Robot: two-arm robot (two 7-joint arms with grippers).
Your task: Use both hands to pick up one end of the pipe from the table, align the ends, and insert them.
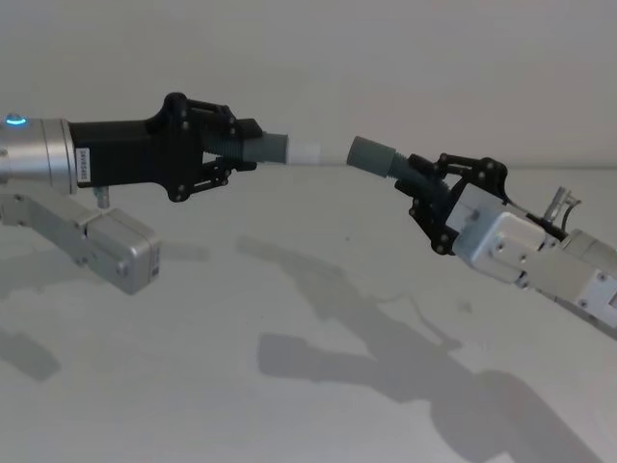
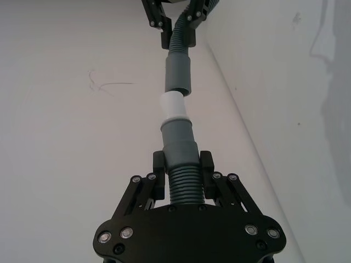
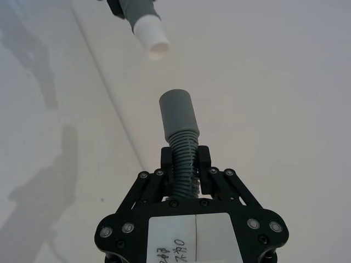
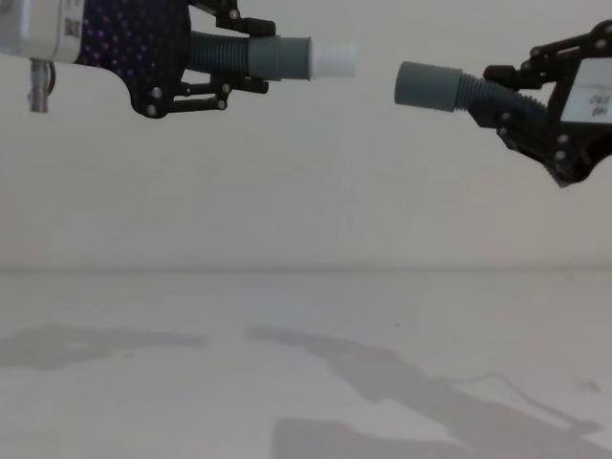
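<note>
White and matte, the table (image 4: 306,363) fills the lower half of the chest view, carrying only our arms' soft shadows, with a pale wall behind. We hold both hose pieces in the air, well above that surface. Our left gripper (image 4: 251,53), at the upper left of the chest view, has its jaws closed on the ribbed dark grey part of the left hose piece (image 4: 244,53), whose smooth grey cuff (image 4: 292,57) steps down to a narrower white tube tip (image 4: 333,59) pointing toward the frame's centre. Our right gripper (image 4: 497,100), at the upper right, is clamped on the ribbed section of the right hose piece (image 4: 473,93), which ends in a wider plain grey cuff (image 4: 426,86), tilted slightly and sitting a little lower than the white tip. A clear gap separates the two ends near the top centre; they face each other without touching.
</note>
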